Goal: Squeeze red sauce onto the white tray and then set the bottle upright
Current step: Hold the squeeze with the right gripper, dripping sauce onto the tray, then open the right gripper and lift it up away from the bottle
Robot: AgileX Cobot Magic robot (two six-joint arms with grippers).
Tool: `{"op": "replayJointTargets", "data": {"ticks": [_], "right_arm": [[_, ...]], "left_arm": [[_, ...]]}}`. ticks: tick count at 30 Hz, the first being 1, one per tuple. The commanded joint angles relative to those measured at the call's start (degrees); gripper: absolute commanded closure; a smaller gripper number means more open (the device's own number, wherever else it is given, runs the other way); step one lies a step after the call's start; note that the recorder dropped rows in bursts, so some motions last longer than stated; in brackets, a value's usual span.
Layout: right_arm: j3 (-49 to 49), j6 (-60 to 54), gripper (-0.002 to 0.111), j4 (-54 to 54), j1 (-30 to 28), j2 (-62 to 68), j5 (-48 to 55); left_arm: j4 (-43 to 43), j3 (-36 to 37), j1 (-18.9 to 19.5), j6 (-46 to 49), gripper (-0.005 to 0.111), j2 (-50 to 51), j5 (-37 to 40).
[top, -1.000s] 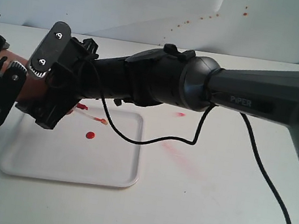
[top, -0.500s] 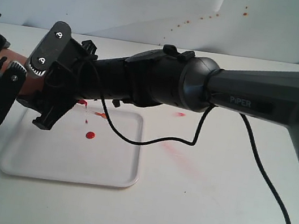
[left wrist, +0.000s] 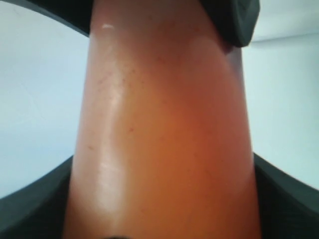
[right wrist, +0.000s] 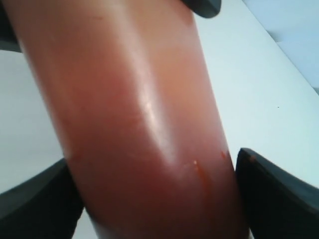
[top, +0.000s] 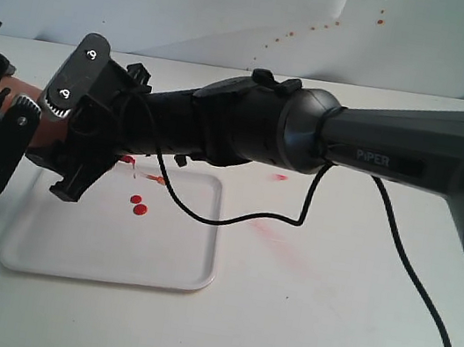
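Observation:
The bottle (top: 47,134) lies about level above the left end of the white tray (top: 108,273), with its red nozzle (top: 127,159) over the tray. My left gripper (top: 7,131) is shut on its rear part. My right gripper (top: 86,140) reaches across from the right and is shut on the body nearer the nozzle. The orange body (left wrist: 164,139) fills the left wrist view between dark fingers (left wrist: 289,199). In the right wrist view the darker red body (right wrist: 134,124) is pressed between both fingers (right wrist: 279,194). Red sauce (top: 139,204) lies on the tray as two small joined blobs.
A faint red smear (top: 279,235) and a small red spot (top: 280,177) mark the table right of the tray. The right arm's black cable (top: 234,217) droops over the tray's right edge. Red specks (top: 310,28) dot the back wall.
My right gripper has closed in on the bottle. A second red blob has landed on the tray beside the first. The left gripper has stayed put.

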Motion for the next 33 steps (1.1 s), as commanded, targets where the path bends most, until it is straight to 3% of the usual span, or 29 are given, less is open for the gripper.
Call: {"op": "replayJointTargets", "data": {"ticks": [1, 2, 3, 4, 8, 18, 21, 26, 30, 33], "right_arm": [[-0.50, 0.68, 0.052, -0.32, 1.19, -1.43, 1.10], [-0.50, 0.68, 0.036, -0.32, 1.19, -1.56, 0.99], [-0.50, 0.68, 0.011, -0.43, 1.19, -2.20, 0.87], [-0.50, 0.68, 0.003, -0.81, 1.19, -2.45, 0.87], [-0.50, 2.59, 0.004, -4.11, 1.19, -6.34, -2.81], [-0.39, 57.68, 0.004, -61.89, 0.70, -13.17, 2.04], [-0.39, 65.50, 0.004, -70.05, 0.31, -15.35, 4.49], [-0.39, 86.61, 0.016, -89.32, -1.01, -20.94, 9.57], [-0.39, 94.59, 0.052, -96.70, -3.24, -27.22, 17.87], [-0.39, 95.06, 0.067, -96.70, -5.34, -29.73, 21.13]], "left_arm": [[-0.45, -0.34, -0.24, -1.36, 0.107, -0.47, -0.73], [-0.45, -0.34, -0.24, -1.36, 0.107, -0.47, -0.73], [-0.45, -0.34, -0.24, -1.36, 0.107, -0.47, -0.73], [-0.45, -0.34, -0.24, -1.36, 0.107, -0.47, -0.73], [-0.90, -0.34, -0.24, -1.36, 0.107, -0.47, -0.72], [-2.13, -0.34, -0.24, -1.36, 0.107, -0.47, -0.72], [-2.13, -0.34, -0.24, -1.66, 0.107, -0.47, -0.72], [-5.40, -0.34, -0.24, -1.76, 0.107, -0.47, -0.72], [-7.15, -0.34, -0.24, -1.76, 0.107, -0.47, -0.50], [-7.26, -0.34, -0.24, -1.76, 0.107, -0.47, -0.50]]}}
